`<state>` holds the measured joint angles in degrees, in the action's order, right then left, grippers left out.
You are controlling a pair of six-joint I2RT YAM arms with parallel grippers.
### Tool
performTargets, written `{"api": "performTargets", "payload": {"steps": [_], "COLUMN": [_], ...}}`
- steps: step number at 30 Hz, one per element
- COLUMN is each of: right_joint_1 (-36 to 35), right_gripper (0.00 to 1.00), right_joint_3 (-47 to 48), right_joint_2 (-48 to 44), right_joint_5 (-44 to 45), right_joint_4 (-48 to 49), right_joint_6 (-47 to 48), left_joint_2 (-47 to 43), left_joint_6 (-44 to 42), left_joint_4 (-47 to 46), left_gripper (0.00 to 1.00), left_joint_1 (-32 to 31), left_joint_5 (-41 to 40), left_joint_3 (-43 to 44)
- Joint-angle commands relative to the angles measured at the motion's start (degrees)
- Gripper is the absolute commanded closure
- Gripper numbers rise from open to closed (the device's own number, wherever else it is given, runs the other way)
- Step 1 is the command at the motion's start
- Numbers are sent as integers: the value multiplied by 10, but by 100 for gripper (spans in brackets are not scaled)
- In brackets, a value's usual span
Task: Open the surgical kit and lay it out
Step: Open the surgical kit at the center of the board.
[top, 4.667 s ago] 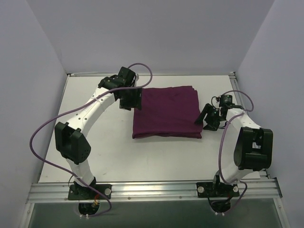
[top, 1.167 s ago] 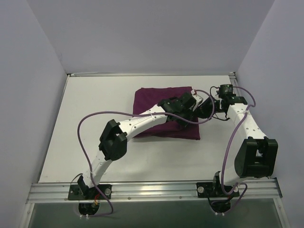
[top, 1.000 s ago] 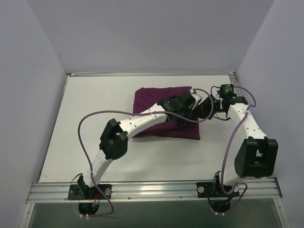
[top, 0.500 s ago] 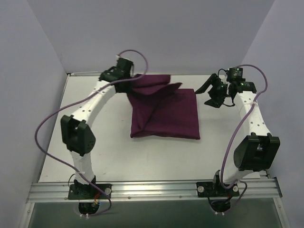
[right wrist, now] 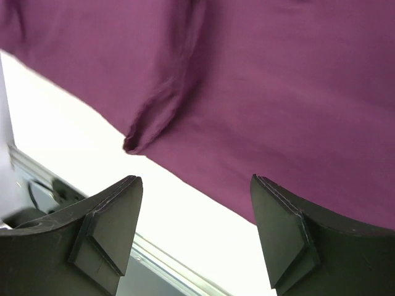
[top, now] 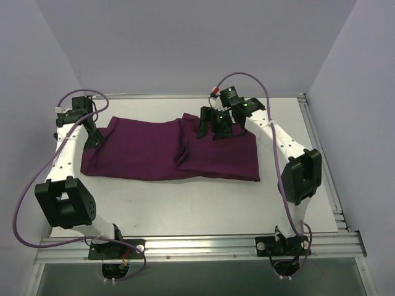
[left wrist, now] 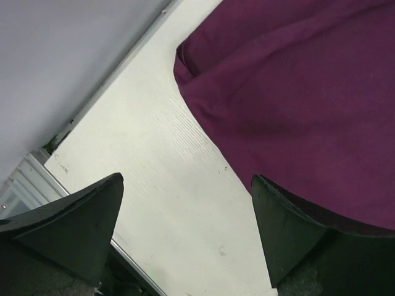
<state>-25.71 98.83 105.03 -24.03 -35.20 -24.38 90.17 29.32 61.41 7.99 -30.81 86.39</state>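
The surgical kit shows as a dark purple cloth wrap (top: 154,151) on the white table. One flap is spread flat to the left; the right half lies as a thicker folded bundle with a crease between them. My left gripper (top: 94,137) hovers open at the flap's far left edge, with bare table between its fingers (left wrist: 187,179) and the cloth (left wrist: 296,92) beside its right finger. My right gripper (top: 213,132) hangs open over the bundle's back edge, holding nothing. In its wrist view the cloth (right wrist: 278,92) lies beyond the open gripper (right wrist: 194,179).
The table (top: 185,203) is ringed by metal rails at the back (top: 154,96), the right (top: 318,148) and the front (top: 197,246). Grey walls stand close on the left, back and right. Purple cables loop off both arms.
My left gripper has drawn a flap of the cloth out to the left and let go of it. My right gripper has opened and swung left along the cloth's back edge.
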Motion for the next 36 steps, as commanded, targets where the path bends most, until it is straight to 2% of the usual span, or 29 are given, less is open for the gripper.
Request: {"api": "performTargets", "payload": {"steps": [1,7,10,15,18,22,26,29,30,34,36], "right_joint_1": [-42,-101,-111,-118,-117,-117,-117,-116,-116,-115,-116], "right_gripper": [29,25,22,17,18,27,40,47,48,60,62], "right_joint_3": [32,59,70,76,115,146,168,173,168,153,153], "right_joint_2": [32,94,126,151,184,219,246,256,254,258,264], "right_joint_5": [17,46,62,108,137,142,144,157,157,149,141], "right_joint_4": [13,44,51,99,82,75,75,58,62,70,72], "right_joint_6": [36,15,-23,-50,-54,-62,-67,-69,-67,-68,-68], "left_joint_2": [-17,-38,-47,-84,-97,-104,-107,-112,-115,-121,-119], "left_joint_6": [31,9,-4,-15,-20,-30,-38,-43,-44,-49,-50], "left_joint_4": [27,-11,-13,-26,-30,-27,-25,-26,-28,-40,-42], "left_gripper": [6,6,2,0,0,0,0,0,4,8,10], "left_joint_1": [-7,-18,-21,-32,-32,-33,-33,-34,-34,-35,-35], "left_joint_5": [11,96,135,157,174,182,182,189,191,207,211], "left_joint_3": [-10,-62,-85,-126,-143,-145,-140,-141,-142,-150,-150]}}
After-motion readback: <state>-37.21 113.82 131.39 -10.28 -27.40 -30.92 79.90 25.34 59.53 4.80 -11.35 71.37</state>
